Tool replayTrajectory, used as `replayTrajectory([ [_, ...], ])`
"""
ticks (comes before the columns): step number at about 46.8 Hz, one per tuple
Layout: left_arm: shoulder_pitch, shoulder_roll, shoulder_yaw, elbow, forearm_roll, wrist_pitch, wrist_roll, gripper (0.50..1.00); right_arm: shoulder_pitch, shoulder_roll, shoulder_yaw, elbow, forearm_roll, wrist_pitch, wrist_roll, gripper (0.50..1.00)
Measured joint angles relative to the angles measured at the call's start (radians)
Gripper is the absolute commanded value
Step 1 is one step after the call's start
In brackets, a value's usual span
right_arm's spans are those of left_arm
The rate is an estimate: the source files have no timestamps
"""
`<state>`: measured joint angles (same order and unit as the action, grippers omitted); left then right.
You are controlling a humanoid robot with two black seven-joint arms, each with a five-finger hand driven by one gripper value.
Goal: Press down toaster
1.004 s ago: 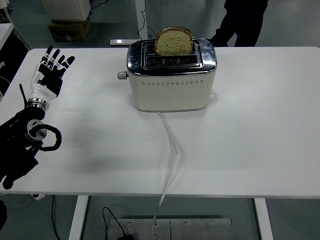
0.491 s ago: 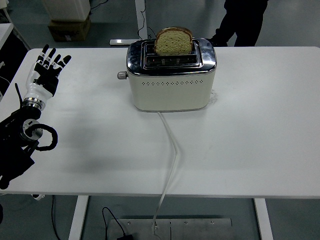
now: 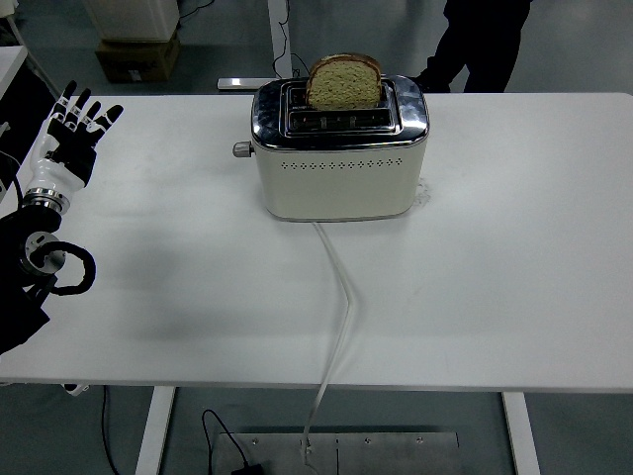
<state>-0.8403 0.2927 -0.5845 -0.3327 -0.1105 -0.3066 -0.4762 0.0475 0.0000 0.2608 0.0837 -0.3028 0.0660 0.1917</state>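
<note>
**Operator A:** What is changing at the left side of the white table point(image 3: 495, 247)?

**Operator B:** The robot's left hand with black and white segmented fingers point(image 3: 71, 134) is drawing back. Across the last second it has been travelling from a position inside the table's left edge toward the far-left corner, and it is now sitting at that edge. Its fingers are standing spread and straight, holding nothing. The right hand is not appearing in the view.

**Operator A:** Where is the task item?

**Operator B:** The cream two-slot toaster with a chrome top point(image 3: 339, 163) is standing at the far centre of the table, unmoved. A slice of brown bread point(image 3: 343, 82) is projecting well above the rear slot. The small knob on the toaster's left end point(image 3: 239, 149) is facing the hand, but the two are well apart. A white power cord point(image 3: 341, 307) is running from the toaster's front to the near edge.

**Operator A:** Consequence for the task?

**Operator B:** The gap is widening, not closing. Judging by the raised bread, the pressing step is not yet done.
</note>
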Motion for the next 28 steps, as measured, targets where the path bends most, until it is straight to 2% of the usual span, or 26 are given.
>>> replayTrajectory([
  [28,-0.02,0.006,0.002,-0.003,0.179,0.001,0.001,1.0,0.0,0.0,0.0,0.0,0.0,0.0,0.0,0.998],
])
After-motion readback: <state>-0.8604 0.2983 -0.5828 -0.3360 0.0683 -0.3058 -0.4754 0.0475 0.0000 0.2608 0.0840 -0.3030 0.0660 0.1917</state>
